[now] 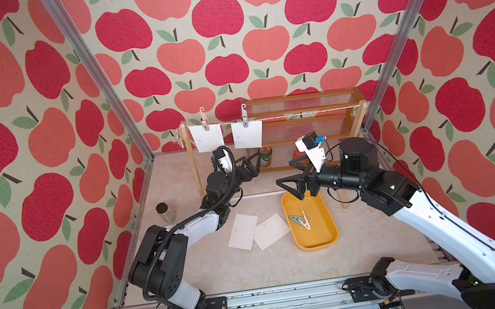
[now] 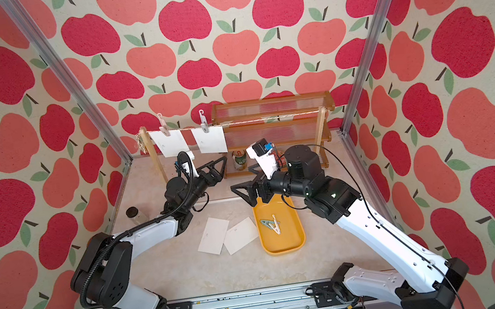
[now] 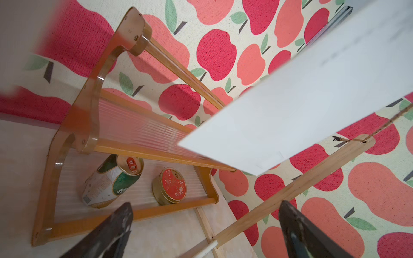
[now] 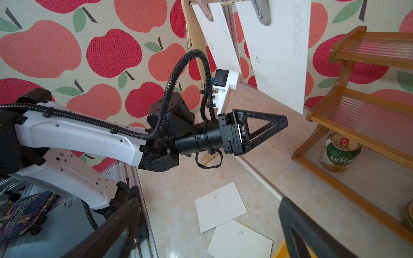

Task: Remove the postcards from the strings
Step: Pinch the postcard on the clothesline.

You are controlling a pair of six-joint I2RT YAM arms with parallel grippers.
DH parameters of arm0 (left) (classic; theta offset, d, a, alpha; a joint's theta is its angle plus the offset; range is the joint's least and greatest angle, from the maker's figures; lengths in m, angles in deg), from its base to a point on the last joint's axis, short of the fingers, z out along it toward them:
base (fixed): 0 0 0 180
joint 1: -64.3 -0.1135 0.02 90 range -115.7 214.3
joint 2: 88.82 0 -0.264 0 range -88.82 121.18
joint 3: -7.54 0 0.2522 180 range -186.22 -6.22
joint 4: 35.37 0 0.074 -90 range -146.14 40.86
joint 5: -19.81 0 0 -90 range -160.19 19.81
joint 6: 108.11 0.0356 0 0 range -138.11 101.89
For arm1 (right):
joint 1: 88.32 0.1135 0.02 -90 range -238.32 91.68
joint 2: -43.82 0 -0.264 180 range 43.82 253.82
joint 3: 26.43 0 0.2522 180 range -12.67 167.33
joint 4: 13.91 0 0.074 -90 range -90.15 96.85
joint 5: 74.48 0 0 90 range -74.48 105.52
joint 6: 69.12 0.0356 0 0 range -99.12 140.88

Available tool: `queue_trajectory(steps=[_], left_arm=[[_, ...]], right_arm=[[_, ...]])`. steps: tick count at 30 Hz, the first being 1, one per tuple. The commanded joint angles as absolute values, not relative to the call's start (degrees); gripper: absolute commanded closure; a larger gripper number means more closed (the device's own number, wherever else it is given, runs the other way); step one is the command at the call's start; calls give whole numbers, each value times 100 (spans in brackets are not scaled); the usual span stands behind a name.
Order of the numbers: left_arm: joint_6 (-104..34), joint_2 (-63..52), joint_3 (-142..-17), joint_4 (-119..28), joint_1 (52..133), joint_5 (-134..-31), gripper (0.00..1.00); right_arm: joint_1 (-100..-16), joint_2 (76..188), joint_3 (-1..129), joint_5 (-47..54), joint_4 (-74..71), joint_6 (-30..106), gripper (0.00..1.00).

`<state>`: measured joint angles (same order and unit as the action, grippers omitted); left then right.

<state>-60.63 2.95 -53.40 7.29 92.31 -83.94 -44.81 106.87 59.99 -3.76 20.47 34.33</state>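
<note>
1. Four postcards: two hang from the twine [image 1: 306, 113], one postcard near the knotted post [image 1: 207, 138] and one further along [image 1: 247, 135]; two more lie on the bench [image 1: 223, 273], a left card [image 1: 243, 231] and a right card [image 1: 271, 230], edges overlapping, just beside the yellow tray [image 1: 318, 237]
2. Four clothespins: one on each hanging card [image 1: 204, 120], and a pair in the tray [image 1: 299, 218]
3. Two cans on the amber rack [image 1: 305, 127]: a green-and-white can [image 3: 111, 178] and a red-lidded tin [image 3: 172, 186]; one jar [image 1: 165, 211] stands apart
4. In a top view the right arm's wrist camera half hides the tin; the cards' print is too small to read there
5. The left gripper [image 1: 255, 160] reaches forward under the hanging cards, jaws spread, empty. The right gripper [image 1: 284, 173] points across above the tray's far end, jaws wide, holding nothing
</note>
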Motion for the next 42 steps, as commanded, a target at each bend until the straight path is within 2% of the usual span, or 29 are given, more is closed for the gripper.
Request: queue_trajectory(steps=[1, 4, 10, 15, 19, 22, 25, 28, 31, 32, 33, 35, 37, 39, 42], left_arm=[[-5875, 475, -5656, 1755, 9251, -8398, 0], [-5805, 631, -5839, 1955, 9250, -8539, 1], [-5799, 665, -6092, 1994, 9301, -8919, 16], [-5775, 479, -5973, 1925, 9429, -8957, 34], [-5790, 291, -5853, 1758, 9488, -8961, 41], [-5818, 109, -5764, 1496, 9506, -8921, 60], [-5802, -83, -5599, 1395, 9522, -8852, 63], [-5762, -275, -5420, 1320, 9519, -8759, 73], [-5707, -488, -5274, 1176, 9506, -8715, 75], [-5689, -554, -5210, 1162, 9506, -8705, 83], [-5679, -619, -5155, 1143, 9506, -8702, 86], [-5658, -739, -5084, 1061, 9505, -8688, 80], [-5628, -844, -5020, 1039, 9483, -8657, 64], [-5580, -973, -4929, 1065, 9443, -8641, 56], [-5556, -1178, -4809, 1050, 9373, -8615, 56]], right_arm=[[-4451, 10693, 6238, -591, 1965, 3380, 1], [-4453, 10695, 6265, -644, 1970, 3376, 2], [-4454, 10720, 6266, -623, 1994, 3361, 2], [-4454, 10710, 6213, -550, 2000, 3318, 2], [-4446, 10698, 6145, -535, 1942, 3331, 2], [-4455, 10688, 6085, -489, 1883, 3345, 2], [-4451, 10684, 6029, -481, 1805, 3386, 2], [-4452, 10719, 6019, -490, 1761, 3407, 2], [-4453, 10751, 5993, -487, 1697, 3429, 2], [-4446, 10759, 5992, -470, 1676, 3445, 2], [-4450, 10763, 5986, -455, 1660, 3450, 2], [-4451, 10787, 5984, -451, 1643, 3450, 2], [-4453, 10830, 6004, -452, 1645, 3459, 2], [-4446, 10877, 6016, -457, 1641, 3473, 3], [-4441, 10920, 5989, -438, 1604, 3508, 3]])
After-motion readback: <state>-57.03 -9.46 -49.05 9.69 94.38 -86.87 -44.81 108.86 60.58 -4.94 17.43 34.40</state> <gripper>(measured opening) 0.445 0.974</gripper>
